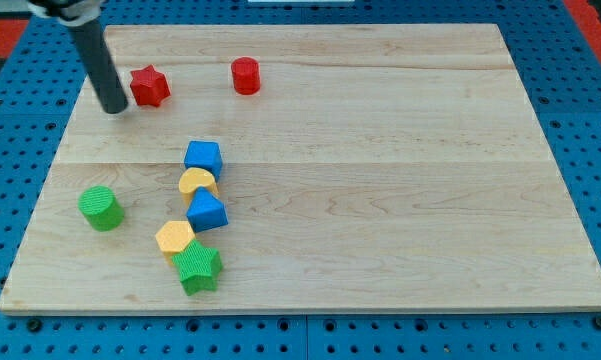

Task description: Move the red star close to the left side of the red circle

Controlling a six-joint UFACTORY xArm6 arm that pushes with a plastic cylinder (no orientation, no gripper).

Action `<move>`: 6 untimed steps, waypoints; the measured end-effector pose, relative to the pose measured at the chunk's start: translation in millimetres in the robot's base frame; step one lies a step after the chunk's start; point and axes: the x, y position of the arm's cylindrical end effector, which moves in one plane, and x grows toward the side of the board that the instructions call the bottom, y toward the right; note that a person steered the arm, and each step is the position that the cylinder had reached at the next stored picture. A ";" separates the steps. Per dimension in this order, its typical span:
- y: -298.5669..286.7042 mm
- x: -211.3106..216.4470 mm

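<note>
The red star (149,86) lies near the board's top left. The red circle (245,76) stands to its right, a clear gap apart. My tip (113,108) rests on the board just left of the red star and slightly below it, a small gap away. The dark rod rises from the tip toward the view's top left.
A blue cube (203,158), a yellow half-round block (197,183), a blue block (207,211), a yellow hexagon (175,239) and a green star (198,267) form a chain at lower left. A green circle (101,208) stands left of them. The wooden board (380,180) lies on a blue pegboard.
</note>
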 end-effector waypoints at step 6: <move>82.7 -22.9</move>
